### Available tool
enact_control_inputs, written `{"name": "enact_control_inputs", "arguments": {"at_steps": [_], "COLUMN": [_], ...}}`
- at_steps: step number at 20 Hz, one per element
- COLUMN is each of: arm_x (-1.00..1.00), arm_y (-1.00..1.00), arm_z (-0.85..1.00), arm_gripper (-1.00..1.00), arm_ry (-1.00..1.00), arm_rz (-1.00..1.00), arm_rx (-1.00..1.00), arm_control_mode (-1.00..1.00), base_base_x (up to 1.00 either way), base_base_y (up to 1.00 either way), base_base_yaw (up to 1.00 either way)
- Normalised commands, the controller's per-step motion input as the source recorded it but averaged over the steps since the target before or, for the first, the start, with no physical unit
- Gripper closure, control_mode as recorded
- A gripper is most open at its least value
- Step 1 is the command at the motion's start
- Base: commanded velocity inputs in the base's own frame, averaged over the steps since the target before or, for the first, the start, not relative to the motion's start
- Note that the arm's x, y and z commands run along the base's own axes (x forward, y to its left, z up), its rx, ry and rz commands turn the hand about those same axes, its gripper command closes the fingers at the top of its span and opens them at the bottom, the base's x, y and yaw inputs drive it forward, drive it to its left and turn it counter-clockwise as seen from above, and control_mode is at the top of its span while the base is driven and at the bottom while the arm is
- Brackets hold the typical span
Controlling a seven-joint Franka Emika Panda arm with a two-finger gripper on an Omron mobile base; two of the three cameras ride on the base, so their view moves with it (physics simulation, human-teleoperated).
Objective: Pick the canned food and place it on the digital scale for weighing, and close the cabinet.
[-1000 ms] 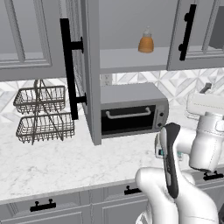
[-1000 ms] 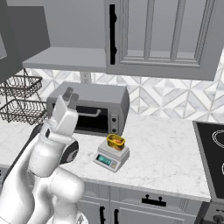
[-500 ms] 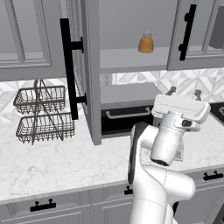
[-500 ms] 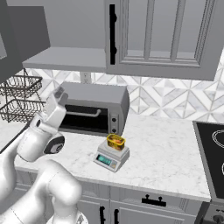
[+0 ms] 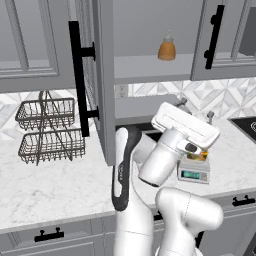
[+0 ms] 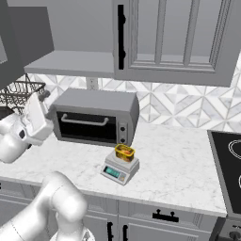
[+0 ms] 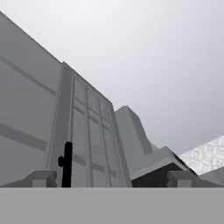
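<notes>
Already the canned food (image 6: 124,152), a low yellow tin with a dark red band, sits on top of the digital scale (image 6: 120,168), a small light-grey box with a teal display. The scale stands on the white marble counter (image 6: 179,174), just in front of the grey toaster oven (image 6: 96,116). Judging by this, the first half of the task looks done and closing the cabinet is what remains.

The cabinet (image 5: 150,75) is a grey upper wall unit. One tall panelled door (image 5: 97,80) stands swung out toward the camera, its long black vertical bar handle (image 5: 78,77) on the outer face. On the open shelf inside stands an orange bottle (image 5: 167,46) with a pale cap.

The white arm is bent over the counter with its hand raised and tilted upward. The gripper (image 7: 109,179) holds nothing, and its two dark finger tips stand wide apart. Its camera looks up at the closed neighbouring door on the right and its black handle, with the ceiling beyond.

To do this step well, the hand probably needs to reach the outer face of the open door near the handle edge, far from the hinge, and push along the door's arc. A slow, steady push would likely avoid slamming. The elbow should stay clear of the scale so the tin is not knocked off.
</notes>
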Motion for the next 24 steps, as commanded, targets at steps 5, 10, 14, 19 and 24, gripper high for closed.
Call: {"name": "enact_control_inputs", "arguments": {"at_steps": [5, 10, 14, 19, 24], "arm_x": [-1.00, -0.99, -0.98, -1.00, -1.00], "arm_y": [-0.92, 0.72, 1.00, 1.00, 0.81], "arm_z": [-0.15, -0.88, -1.00, -1.00, -0.94], "arm_gripper": [-1.00, -1.00, -1.00, -1.00, -1.00], "arm_ry": [-0.25, -0.08, -0.10, -0.35, -0.32], "arm_rz": [0.00, 0.06, 0.04, 0.00, 0.00], "arm_rx": [0.14, -0.22, -0.46, -0.48, -0.32], "arm_control_mode": [-1.00, -1.00, -1.00, -1.00, -1.00], "base_base_x": [0.00, 0.00, 0.00, 0.00, 0.00], "base_base_y": [0.00, 0.00, 0.00, 0.00, 0.00], "base_base_yaw": [0.00, 0.00, 0.00, 0.00, 0.00]}}
